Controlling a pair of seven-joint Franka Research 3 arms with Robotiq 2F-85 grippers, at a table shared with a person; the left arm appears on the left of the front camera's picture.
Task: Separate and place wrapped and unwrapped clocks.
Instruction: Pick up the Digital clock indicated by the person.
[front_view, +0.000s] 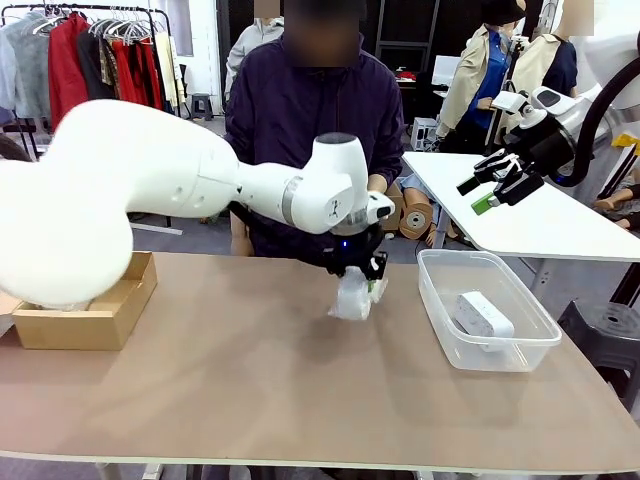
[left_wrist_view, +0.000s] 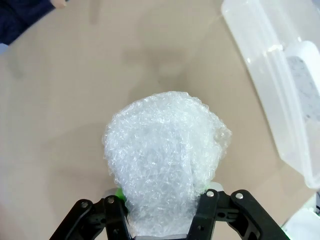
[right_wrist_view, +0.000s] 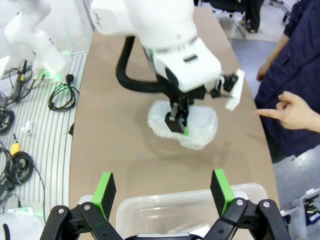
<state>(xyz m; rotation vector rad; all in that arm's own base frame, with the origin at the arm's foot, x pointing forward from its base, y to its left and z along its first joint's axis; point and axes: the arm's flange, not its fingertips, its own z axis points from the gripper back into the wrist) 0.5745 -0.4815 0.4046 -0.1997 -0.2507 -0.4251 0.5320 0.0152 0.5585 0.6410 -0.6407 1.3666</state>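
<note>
Left pincer (front_view: 357, 272), black with green pads, is clamped on a crinkly bubble-wrapped whitish oblong lump (front_view: 352, 298), one of the wrapped clocks. In the left wrist view the lump (left_wrist_view: 165, 165) sits between the two fingers and bulges out well beyond the fingertips, away from the wrist. In the right wrist view the lump (right_wrist_view: 184, 123) hangs above the tan desk (front_view: 250, 380), its long axis roughly across the left pincer's (right_wrist_view: 177, 122) closing line, fingers pinching it near the middle.

Bare smooth white rounded block (front_view: 485, 318), the unwrapped clock, lies inside the clear plastic tub (front_view: 440, 300), to the side of the left pincer toward the right arm, near but apart.

Brown cardboard box (front_view: 110, 320) sits on the opposite side of the left pincer, farther off, partly behind the left arm's bulk.

Right pincer (front_view: 492, 185) is raised well above the desk with jaws wide, holding nothing. In its own wrist view the right pincer (right_wrist_view: 165, 192) hangs over the tub's rim (right_wrist_view: 150, 205).

Judgement: the relation that matters is that the tub holding the bare clock lies nearer the held lump than the box does. If wrapped ones go apart from the bare one, the carry runs the long way, across the desk toward the box, and the left arm is the one already on it.

Person's hand (right_wrist_view: 290, 111) points from the far edge, apart from both pincers.
</note>
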